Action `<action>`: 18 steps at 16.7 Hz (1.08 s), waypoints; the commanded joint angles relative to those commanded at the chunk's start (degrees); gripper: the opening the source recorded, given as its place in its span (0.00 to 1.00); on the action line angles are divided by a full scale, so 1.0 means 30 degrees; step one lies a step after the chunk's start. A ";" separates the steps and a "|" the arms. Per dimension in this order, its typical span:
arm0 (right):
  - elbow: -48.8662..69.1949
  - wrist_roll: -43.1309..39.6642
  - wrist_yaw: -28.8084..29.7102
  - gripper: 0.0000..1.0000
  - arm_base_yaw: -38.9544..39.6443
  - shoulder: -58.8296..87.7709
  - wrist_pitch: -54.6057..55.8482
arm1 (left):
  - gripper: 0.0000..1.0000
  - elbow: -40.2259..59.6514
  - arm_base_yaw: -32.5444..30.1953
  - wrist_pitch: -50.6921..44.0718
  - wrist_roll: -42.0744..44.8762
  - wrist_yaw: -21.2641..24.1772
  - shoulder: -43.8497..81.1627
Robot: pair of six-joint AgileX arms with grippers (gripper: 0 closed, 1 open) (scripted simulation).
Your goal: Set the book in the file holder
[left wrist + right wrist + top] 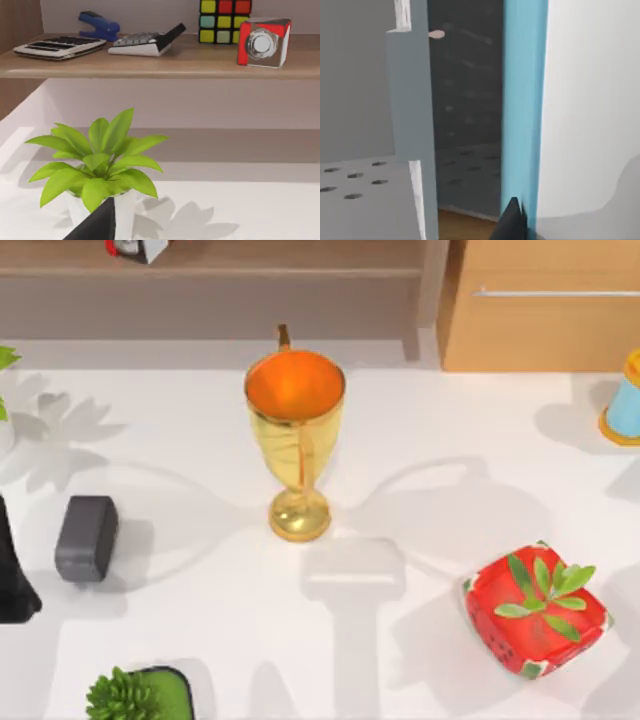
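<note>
The book (525, 100) shows in the right wrist view as an upright light blue strip, seen edge-on. It stands right beside the file holder (410, 100), a grey container with a dark inside and a perforated floor (350, 180). My right gripper (520, 222) is at the book's lower end, with one dark fingertip (511, 220) pressed against the blue cover; the other finger is hidden behind the book. My left arm (10, 580) is parked at the table's left edge, and a dark finger (95, 225) of its gripper shows in the left wrist view.
A gold cup (296, 430) stands mid-table. A red leaf-topped box (535, 610) lies at the front right and a dark grey block (86, 537) at the left. Potted plants (135, 695) (97, 165) stand near the left side. A shelf (160, 62) carries calculators, a cube and a stapler.
</note>
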 joint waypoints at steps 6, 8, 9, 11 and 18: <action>0.1234 0.0173 0.0209 0.00 -0.0094 0.1703 0.0509 | 1.00 0.0000 0.0000 0.0000 0.0000 0.0000 0.0000; 0.1234 0.0173 0.0209 0.00 -0.0094 0.1703 0.0509 | 1.00 0.0000 0.0000 0.0000 0.0000 0.0000 0.0000; 0.1157 0.0191 0.0193 0.00 -0.0042 0.1654 0.0488 | 1.00 0.0000 0.0000 0.0000 0.0000 0.0000 0.0000; 0.1485 0.0203 0.0282 0.00 0.0078 0.1813 0.0489 | 1.00 0.0000 0.0000 0.0000 0.0000 0.0000 0.0000; 0.3362 0.0395 0.0899 0.00 0.0597 0.3484 0.0249 | 1.00 0.0000 0.0000 0.0000 0.0000 0.0000 0.0000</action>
